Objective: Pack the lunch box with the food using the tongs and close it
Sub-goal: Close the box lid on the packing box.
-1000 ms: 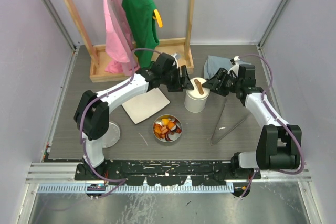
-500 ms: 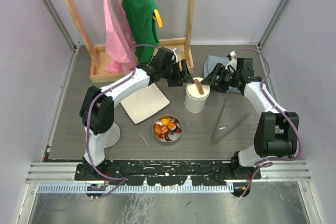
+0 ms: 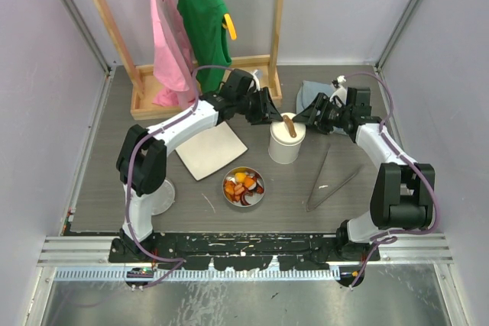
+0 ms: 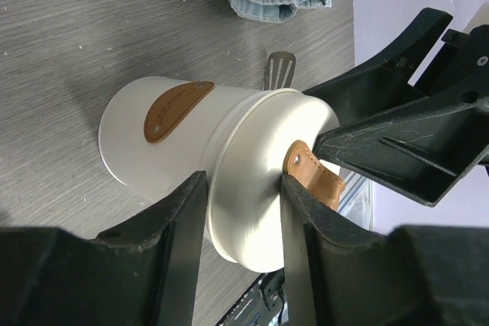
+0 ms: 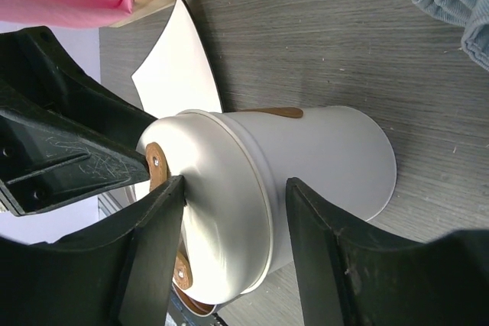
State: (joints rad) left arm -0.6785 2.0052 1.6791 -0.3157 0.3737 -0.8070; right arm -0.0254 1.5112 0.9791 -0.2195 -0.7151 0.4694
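Note:
The tall cylindrical lunch box container [image 3: 285,146] stands mid-table with its lid [image 4: 260,188] on, a brown strap [image 3: 290,125] across the top. My left gripper [image 3: 270,115] comes in from the left, and its jaws pinch the lid's edge [image 4: 241,181], one finger at the rim and the other against the strap [image 4: 317,177]. From the right, my right gripper [image 3: 310,120] stands open astride the lid [image 5: 233,185], with a gap at its lower finger [image 5: 328,234]. The food [image 3: 244,185] fills a shallow round tin. The tongs [image 3: 328,181] lie on the table to the right.
A white square plate [image 3: 210,152] lies left of the container. A flat steel disc [image 3: 162,195] sits by the left arm's base. Folded denim [image 3: 308,93] is behind the container. A wooden rack [image 3: 202,74] with pink and green clothes stands at the back.
Both grippers drew a little toward the back around the container's top. The left jaws narrowed onto the lid's edge. The right jaws widened briefly, then came back.

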